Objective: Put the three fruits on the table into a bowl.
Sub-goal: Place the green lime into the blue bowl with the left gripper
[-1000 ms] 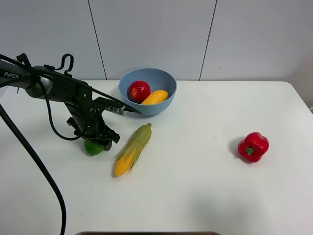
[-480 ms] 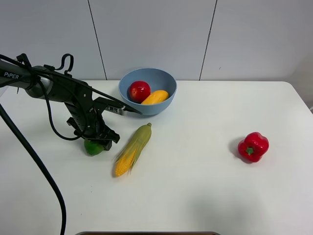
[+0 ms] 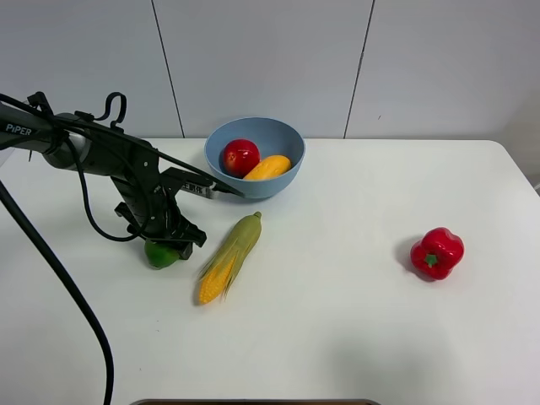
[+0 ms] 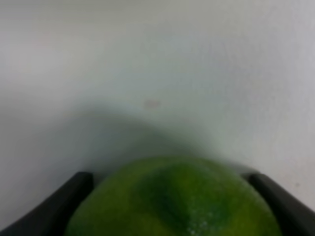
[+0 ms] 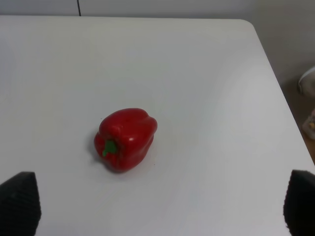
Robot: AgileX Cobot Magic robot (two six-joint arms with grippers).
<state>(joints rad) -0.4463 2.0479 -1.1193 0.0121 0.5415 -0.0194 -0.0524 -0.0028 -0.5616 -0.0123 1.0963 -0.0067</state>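
Note:
The dark-green lime rests on the white table at the left, beside the corn. My left gripper is down over it and shut on it; in the left wrist view the lime fills the space between the two dark fingers. The light-blue bowl stands at the back centre, holding the red apple and the yellow-orange mango. My right gripper is open, its fingertips wide apart above the table with nothing between them; it does not show in the exterior high view.
A corn cob with green husk lies diagonally just right of the lime. A red bell pepper sits at the right of the table, below the right gripper in the right wrist view. A black cable trails off the left arm.

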